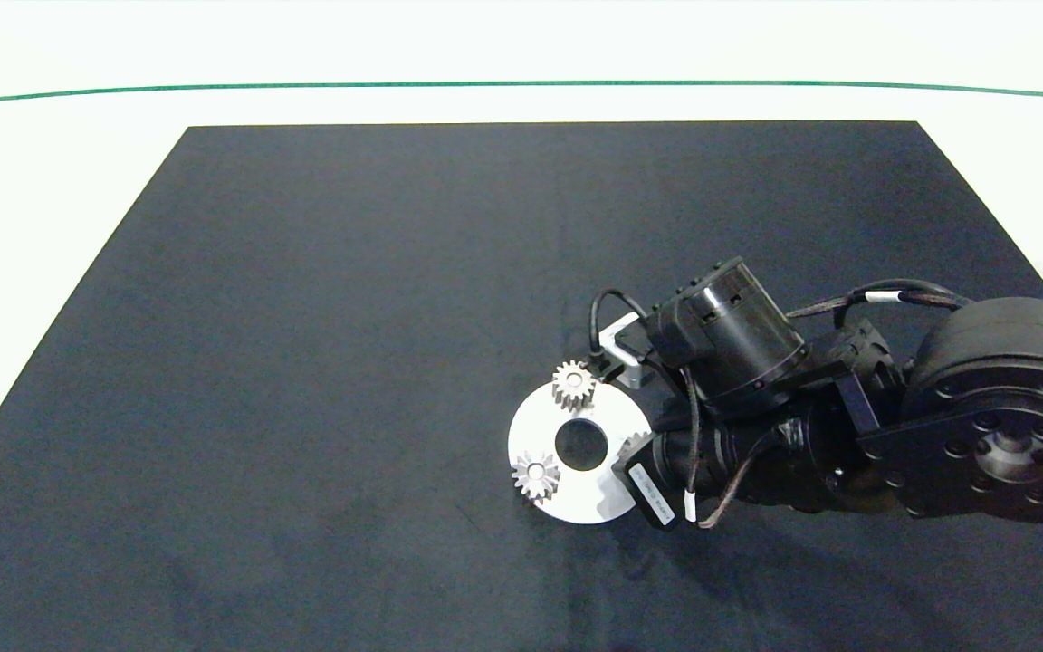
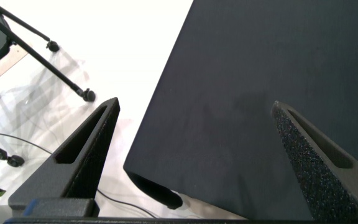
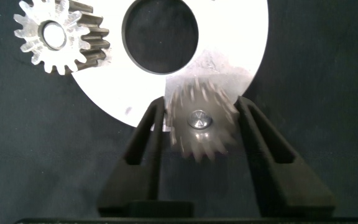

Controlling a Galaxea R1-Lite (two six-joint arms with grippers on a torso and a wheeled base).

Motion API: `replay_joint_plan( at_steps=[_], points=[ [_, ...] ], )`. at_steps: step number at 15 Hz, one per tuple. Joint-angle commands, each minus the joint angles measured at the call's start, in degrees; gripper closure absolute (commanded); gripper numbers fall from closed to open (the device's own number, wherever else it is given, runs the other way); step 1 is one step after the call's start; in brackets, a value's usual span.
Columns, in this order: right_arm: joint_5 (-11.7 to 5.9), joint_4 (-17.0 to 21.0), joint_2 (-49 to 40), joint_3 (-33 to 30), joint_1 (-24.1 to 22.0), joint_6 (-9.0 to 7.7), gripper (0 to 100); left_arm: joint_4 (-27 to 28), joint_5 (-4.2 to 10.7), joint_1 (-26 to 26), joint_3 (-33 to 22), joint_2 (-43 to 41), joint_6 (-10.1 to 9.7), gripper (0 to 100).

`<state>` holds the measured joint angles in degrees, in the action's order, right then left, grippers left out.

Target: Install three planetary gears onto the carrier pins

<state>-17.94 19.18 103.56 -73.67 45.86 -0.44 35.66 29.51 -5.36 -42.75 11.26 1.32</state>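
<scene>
The third gear (image 3: 201, 121) sits between the right hand's (image 3: 199, 127) two fingers at the disc's (image 3: 241, 50) rim, a pin tip showing in its bore. It looks blurred, so it may be turning or sliding, and I cannot tell whether it is seated flat. The fingers flank its teeth closely; whether they are gripping or have just let go cannot be told. In the head view this gear (image 1: 635, 444) is mostly hidden under the right wrist, on the disc's (image 1: 576, 507) edge nearest that arm.

The other two gears are on their pins already: one (image 1: 573, 384) at the disc's far edge, one (image 1: 535, 476) at its near-left edge (the wrist view shows one (image 3: 61, 36) with a white pin filling its hole). So the task looks almost finished — only this last seating remains.

Risks from here, as I judge them: if the gear is cocked on its pin, pulling the hand away could lift it or tip it off; if the fingers drag on the teeth, they may spin the gear or shift the light disc on the dark surface (image 1: 304, 317). A sideways withdrawal could also knock the far gear, which lies near the wrist.

The left hand (image 2: 194, 152) hangs off to the side over the surface's edge — fingers spread, holding nothing.
</scene>
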Motion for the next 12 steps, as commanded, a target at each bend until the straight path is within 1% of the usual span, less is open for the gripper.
replay_joint_plan(
  at_steps=[1,4,6,7,8,9,10,11,12],
  points=[
    [-0.16,0.16,-0.02,0.10,0.02,-0.09,0,0.20,0.19,0.00,-0.05,0.07,0.00,0],
    [-0.16,0.51,-0.99,0.63,0.28,0.00,0,0.20,0.19,0.00,-0.14,0.07,0.00,0],
    [-0.16,1.30,-6.62,2.30,3.01,0.44,0,0.20,0.19,0.00,0.04,0.25,0.00,0],
    [-0.25,3.59,-10.13,2.56,3.89,0.61,0,0.20,0.11,0.00,0.13,0.25,0.00,0],
    [-0.16,7.19,-14.53,2.83,5.20,1.23,0,0.20,0.11,0.00,0.04,0.34,0.00,0],
    [-0.25,11.15,-19.18,3.71,6.08,2.37,0,0.20,0.11,0.00,0.04,0.34,0.00,0],
    [-0.78,13.52,-24.90,5.46,6.61,3.08,0,0.20,0.11,0.00,0.04,0.34,0.00,0],
    [-3.15,14.57,-31.75,8.10,6.17,3.08,0,0.29,0.02,0.00,0.21,0.34,0.00,0],
    [-6.40,14.49,-36.59,9.60,3.53,2.81,0,0.29,-0.77,0.09,0.21,0.51,0.00,0]
  ],
)
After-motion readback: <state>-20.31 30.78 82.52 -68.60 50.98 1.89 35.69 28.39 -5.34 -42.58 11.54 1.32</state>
